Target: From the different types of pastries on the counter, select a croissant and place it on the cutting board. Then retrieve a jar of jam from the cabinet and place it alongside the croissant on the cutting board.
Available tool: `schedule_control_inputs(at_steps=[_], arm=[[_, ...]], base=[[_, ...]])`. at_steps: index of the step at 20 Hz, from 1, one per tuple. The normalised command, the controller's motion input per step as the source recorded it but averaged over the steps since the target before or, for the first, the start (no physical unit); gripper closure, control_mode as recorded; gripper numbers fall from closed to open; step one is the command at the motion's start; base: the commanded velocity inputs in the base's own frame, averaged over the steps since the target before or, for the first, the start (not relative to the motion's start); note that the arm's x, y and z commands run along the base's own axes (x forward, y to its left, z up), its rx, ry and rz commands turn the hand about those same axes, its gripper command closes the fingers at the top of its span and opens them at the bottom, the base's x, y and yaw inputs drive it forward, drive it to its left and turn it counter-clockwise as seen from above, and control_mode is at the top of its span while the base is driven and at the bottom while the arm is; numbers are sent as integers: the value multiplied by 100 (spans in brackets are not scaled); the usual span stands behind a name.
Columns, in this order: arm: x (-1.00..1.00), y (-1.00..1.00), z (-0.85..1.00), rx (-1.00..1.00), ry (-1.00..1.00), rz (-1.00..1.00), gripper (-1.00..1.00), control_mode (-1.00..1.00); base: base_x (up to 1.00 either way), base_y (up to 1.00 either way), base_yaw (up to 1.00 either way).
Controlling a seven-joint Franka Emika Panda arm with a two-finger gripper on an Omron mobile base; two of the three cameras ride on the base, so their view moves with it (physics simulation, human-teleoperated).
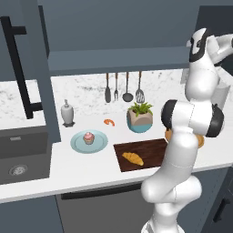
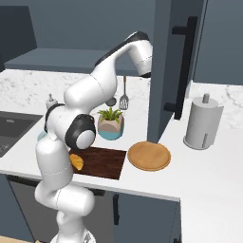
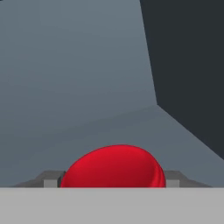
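Note:
The red jar of jam [image 3: 113, 168] sits close between my two fingertips [image 3: 50, 181] in the hand view, on the slate shelf inside the cabinet [image 3: 87, 78]. My gripper [image 3: 112, 181] has its fingers pressed against both sides of the jar. My arm reaches up into the cabinet behind its open door [image 2: 163, 71], which hides the hand. The golden croissant [image 1: 132, 158] lies on the left part of the dark cutting board [image 1: 152, 148] on the counter [image 1: 91, 168]. The pink cupcake [image 1: 88, 137] stands on a light blue plate [image 1: 76, 145].
A potted plant [image 1: 140, 119] stands behind the board, and a round tan disc [image 2: 149, 155] lies to its right. A grey paper-towel roll [image 2: 203, 123] is further right. Utensils [image 1: 123, 88] hang on the wall. A sink [image 1: 18, 168] and a soap dispenser [image 1: 67, 113] are at the left.

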Motion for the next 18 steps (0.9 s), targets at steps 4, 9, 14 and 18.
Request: schedule_control_inputs(at_steps=[4,9,14,18], arm=[[-61,38,-31,-5,-5,4,100,-100],[-75,99,-15,-13,0,5,100,-100],[-47,100,0,-18,3,0,100,-100],[-57,90,-24,-16,6,9,100,-100]], base=[[0,0,0],[0,0,0],[0,0,0],[0,0,0]])
